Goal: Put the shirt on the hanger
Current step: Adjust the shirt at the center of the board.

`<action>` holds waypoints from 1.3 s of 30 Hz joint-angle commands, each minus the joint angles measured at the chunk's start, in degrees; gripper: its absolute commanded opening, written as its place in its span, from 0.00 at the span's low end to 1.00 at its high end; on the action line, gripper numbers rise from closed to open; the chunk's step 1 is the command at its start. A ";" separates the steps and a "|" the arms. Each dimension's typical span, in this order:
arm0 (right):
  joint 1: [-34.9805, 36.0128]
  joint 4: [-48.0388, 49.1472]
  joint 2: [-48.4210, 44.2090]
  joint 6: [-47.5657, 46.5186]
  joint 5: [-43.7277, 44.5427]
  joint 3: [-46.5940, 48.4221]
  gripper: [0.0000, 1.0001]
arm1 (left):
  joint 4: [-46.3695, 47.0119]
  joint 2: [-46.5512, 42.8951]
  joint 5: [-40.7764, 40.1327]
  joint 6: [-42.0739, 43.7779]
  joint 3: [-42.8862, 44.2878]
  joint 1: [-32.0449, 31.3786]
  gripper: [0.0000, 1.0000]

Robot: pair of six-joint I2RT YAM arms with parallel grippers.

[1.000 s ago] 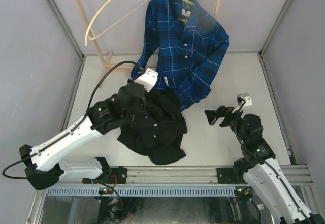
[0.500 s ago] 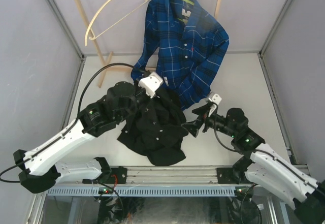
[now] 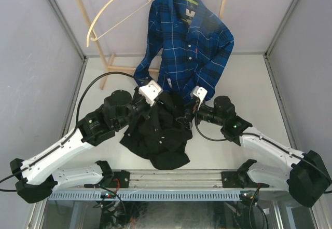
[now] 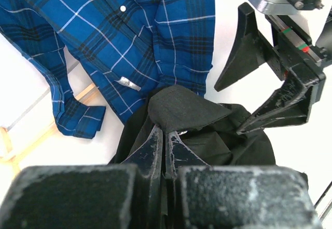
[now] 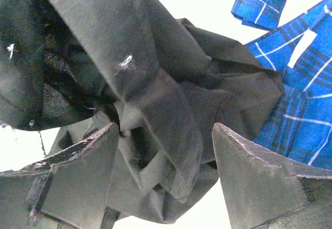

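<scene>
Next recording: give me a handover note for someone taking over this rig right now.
Left pincer: shut on a fold of the shirt, bunched on the table.
Right pincer: open, jaws either side of another fold, not gripping.
Hanger: bare, hanging rear left beside the blue plaid shirt.
Done: one grip on the shirt.
Left: second grip, spread it, fit it on the hanger.

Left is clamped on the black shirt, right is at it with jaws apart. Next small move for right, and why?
Probably close the right gripper on the fold between its jaws. Its wrist view shows them apart with a ridge of the shirt bunched between, and the left gripper pinches a flap of the same shirt, so a second hold should let both arms spread it.
</scene>
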 commanded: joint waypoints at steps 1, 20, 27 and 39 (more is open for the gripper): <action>-1.50 4.66 2.49 -3.32 -2.59 3.78 0.71 | 4.03 -2.00 1.21 -0.23 -1.20 0.81 0.00; -0.26 7.81 8.00 3.64 -0.25 4.46 0.00 | 4.88 -4.92 -1.49 -1.50 -2.08 3.98 0.00; 4.31 0.06 -2.08 6.19 19.27 4.97 0.00 | 3.52 -2.77 -3.53 -2.87 -0.47 4.80 0.00; 11.64 -13.24 -12.87 1.69 40.89 26.63 0.00 | -6.91 -0.17 -6.19 -8.11 19.36 4.92 0.00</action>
